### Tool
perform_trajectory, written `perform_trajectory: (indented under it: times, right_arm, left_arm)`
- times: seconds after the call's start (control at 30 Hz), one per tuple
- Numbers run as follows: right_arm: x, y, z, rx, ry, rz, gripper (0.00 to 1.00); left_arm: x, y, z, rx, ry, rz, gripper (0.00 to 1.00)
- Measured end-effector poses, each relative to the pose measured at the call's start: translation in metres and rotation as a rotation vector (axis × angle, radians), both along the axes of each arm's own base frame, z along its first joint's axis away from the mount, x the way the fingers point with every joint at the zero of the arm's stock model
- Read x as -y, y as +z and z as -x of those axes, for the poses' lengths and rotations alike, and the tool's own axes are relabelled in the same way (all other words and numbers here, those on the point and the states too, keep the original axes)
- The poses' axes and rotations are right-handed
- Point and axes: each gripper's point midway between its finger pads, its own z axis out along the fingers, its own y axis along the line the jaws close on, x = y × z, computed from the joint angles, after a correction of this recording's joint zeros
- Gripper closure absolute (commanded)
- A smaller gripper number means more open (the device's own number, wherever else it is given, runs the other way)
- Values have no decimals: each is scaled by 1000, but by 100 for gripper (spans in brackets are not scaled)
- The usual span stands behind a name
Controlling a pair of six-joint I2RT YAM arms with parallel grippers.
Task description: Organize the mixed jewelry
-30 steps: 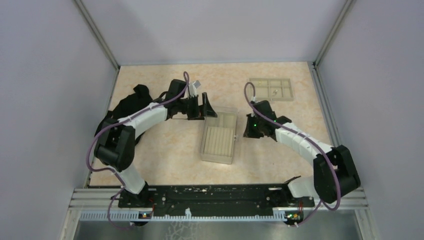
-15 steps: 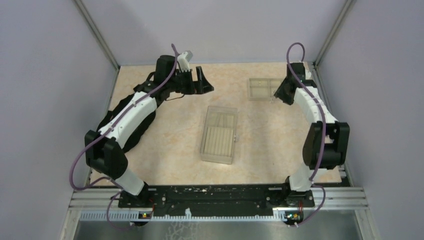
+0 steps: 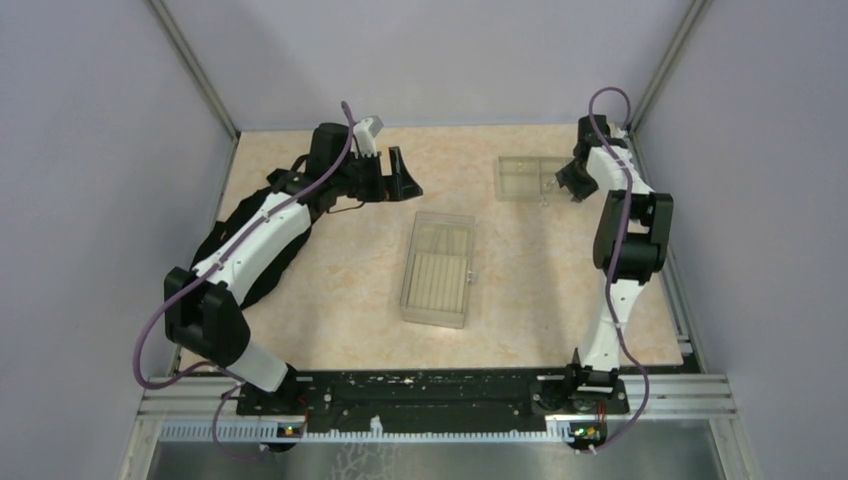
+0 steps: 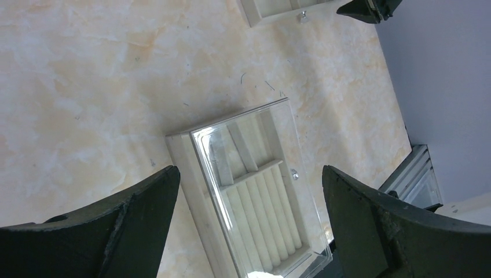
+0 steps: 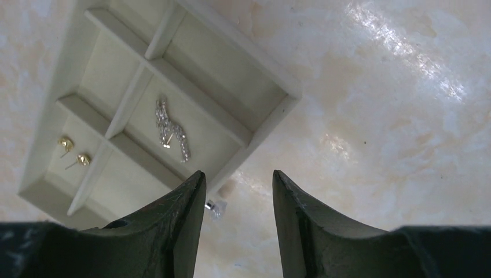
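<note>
We see right gripper (image 5: 238, 175), fingers spread, by clear knob on edge of compartmented tray (image 5: 267, 82) — left gripper (image 4: 249, 170) spread wide above clear box (image 4: 255, 191).

Robot lab cell: plain lilac wall panels (image 3: 430, 60), alu frame posts (image 3: 196, 68), 2 arms (image 3: 265, 235) bolted to rail (image 3: 430, 388).
</note>
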Motion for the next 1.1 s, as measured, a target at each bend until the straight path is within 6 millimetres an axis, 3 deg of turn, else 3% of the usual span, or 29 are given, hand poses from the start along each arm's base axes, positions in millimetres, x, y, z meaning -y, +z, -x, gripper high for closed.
perform_trajectory:
  times: [0.33,0.5,0.8,0.97,1.1]
  right_arm:
    - [-1,-29,-20,-30,-51,-49,63]
    - [-3,-36,-17,-37,-61,-62,78]
    - [0,-41,-7,-51,-60,-42,100]
    - [2,-40,4,-73,-16,-15,100]
    - [2,-37,26,-110,41,13,100]
  left_arm:
    - [-4,9,2,30,5,-6,1]
    - [-7,3,3,22,9,-22,1]
    - [-8,0,3,20,12,-35,1]
    - [-8,-1,4,19,10,-34,1]
    - [-8,-5,6,10,6,-35,1]
